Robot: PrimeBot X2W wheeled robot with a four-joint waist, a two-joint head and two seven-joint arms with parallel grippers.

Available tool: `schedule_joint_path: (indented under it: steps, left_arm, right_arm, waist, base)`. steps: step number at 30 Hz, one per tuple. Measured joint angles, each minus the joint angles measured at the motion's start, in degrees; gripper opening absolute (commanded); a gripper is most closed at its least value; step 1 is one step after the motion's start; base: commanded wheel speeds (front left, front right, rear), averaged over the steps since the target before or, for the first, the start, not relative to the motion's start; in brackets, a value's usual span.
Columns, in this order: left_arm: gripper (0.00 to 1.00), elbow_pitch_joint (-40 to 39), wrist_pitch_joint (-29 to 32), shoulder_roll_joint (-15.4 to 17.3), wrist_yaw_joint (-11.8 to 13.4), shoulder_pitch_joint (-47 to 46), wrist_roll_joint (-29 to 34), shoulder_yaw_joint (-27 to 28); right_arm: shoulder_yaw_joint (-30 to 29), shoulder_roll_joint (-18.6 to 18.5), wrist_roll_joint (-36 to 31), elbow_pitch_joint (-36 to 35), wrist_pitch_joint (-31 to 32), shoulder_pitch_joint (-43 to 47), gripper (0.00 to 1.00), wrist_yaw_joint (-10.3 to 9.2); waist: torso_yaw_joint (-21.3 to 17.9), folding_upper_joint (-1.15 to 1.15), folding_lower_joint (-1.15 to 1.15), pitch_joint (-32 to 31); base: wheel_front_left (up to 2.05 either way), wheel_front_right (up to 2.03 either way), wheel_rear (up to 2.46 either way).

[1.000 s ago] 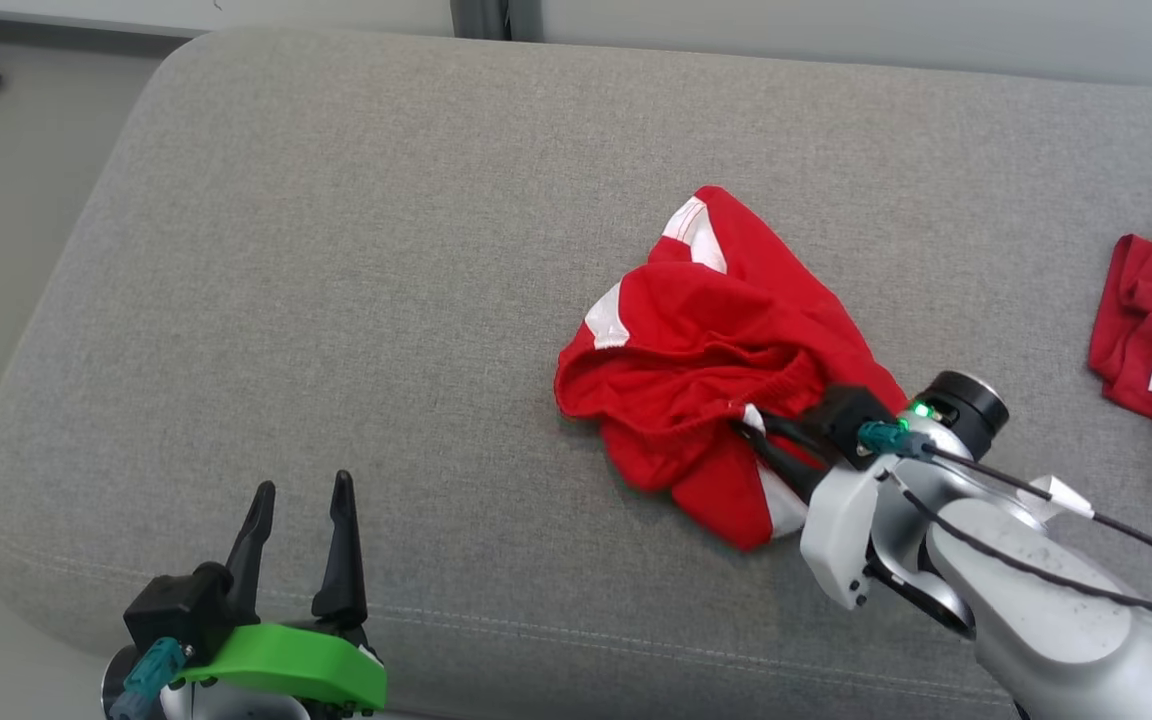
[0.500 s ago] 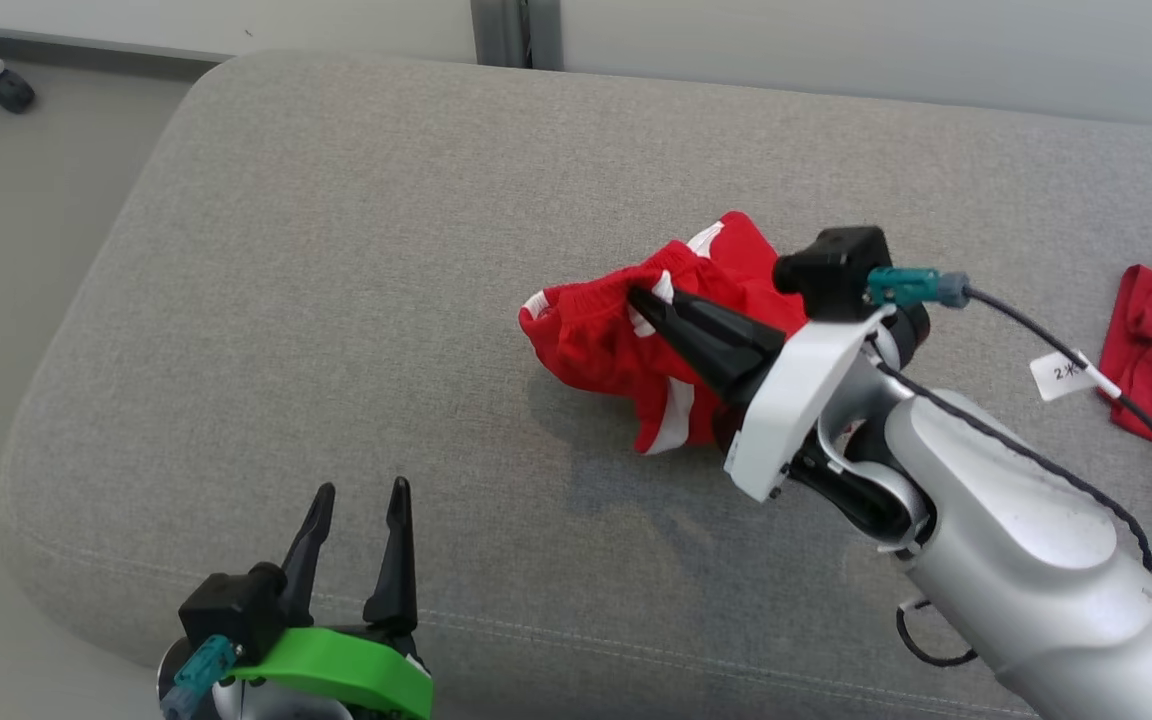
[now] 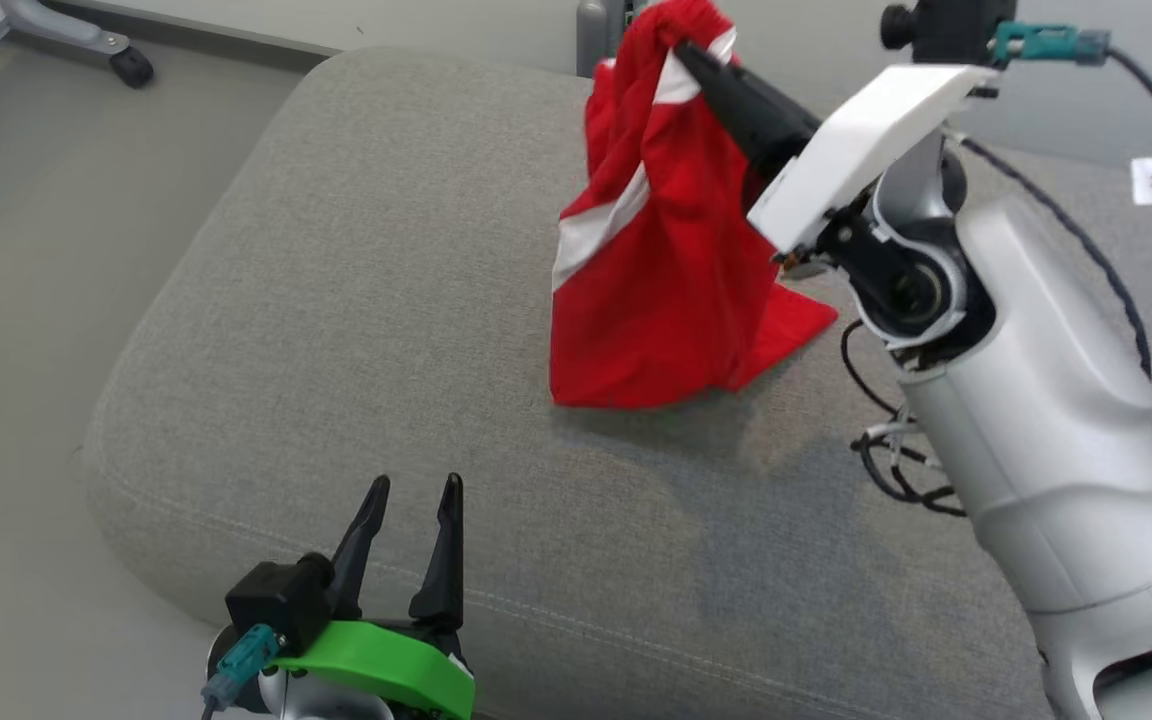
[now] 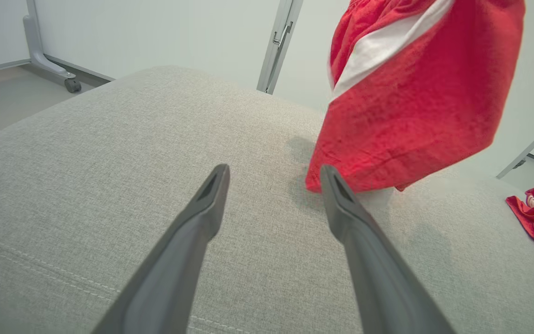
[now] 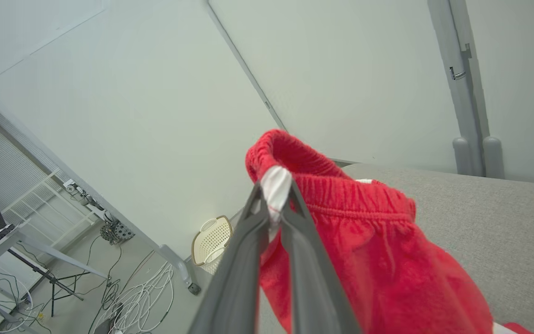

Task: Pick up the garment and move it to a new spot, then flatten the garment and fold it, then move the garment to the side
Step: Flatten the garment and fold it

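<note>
My right hand [image 3: 684, 52] is pinched nearly shut on the elastic waistband of the red cloth shorts with white side stripes [image 3: 666, 280], holding them up over the far middle of the grey fabric sofa seat [image 3: 386, 300]. They hang long axis vertical, hem at or just above the seat, can't tell which. Left hand [image 3: 414, 487] sits at the near edge, fingers spread wide, empty, with the hem far and right of it; I reckon it's the nearer hand for catching that hem.
</note>
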Motion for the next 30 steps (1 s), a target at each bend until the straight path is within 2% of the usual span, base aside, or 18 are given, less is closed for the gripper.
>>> schedule_joint_path:
  steps: [2,4,11,17,23,30]
  left_arm:
    - [1.00,-0.1,0.0,0.0,0.0,0.0,-0.3,0.0]
    - [1.00,-0.2,0.0,0.0,0.1,0.0,-0.3,0.2]
    - [1.00,-0.6,0.0,0.0,0.7,0.0,-0.7,2.5]
    - [1.00,-1.6,0.0,0.0,1.2,0.0,-0.7,3.7]
    - [1.00,-1.7,0.0,0.0,1.2,0.0,-0.2,3.3]
    - [1.00,-1.6,0.0,0.0,1.0,-0.3,0.2,2.1]
  right_arm:
    - [-2.0,0.0,0.8,0.6,0.1,-2.3,0.00,-1.85]
    - [-3.3,0.0,1.6,0.9,0.4,-4.5,0.00,-2.74]
    - [-4.4,-0.3,2.6,2.4,0.4,-5.6,0.00,-2.64]
    - [-5.0,-2.5,3.0,3.5,0.8,4.0,0.00,-3.21]
    - [-7.1,-6.3,3.0,3.0,0.7,13.0,0.00,-3.65]
    - [-9.0,-7.4,3.0,1.2,-0.8,19.9,0.00,-4.08]
  waist:
    - [0.9,0.00,0.00,-0.2]
    - [1.6,0.00,0.00,-0.2]
    - [0.9,0.00,0.00,-0.7]
    - [-2.1,0.00,0.00,-0.9]
    - [-6.2,0.00,0.00,-0.8]
    - [-10.8,0.00,0.00,0.0]
  base:
    - [0.00,0.00,0.00]
    - [0.00,0.00,0.00]
    - [0.00,0.00,0.00]
    - [0.00,0.00,0.00]
    - [0.00,0.00,0.00]
    - [0.00,0.00,0.00]
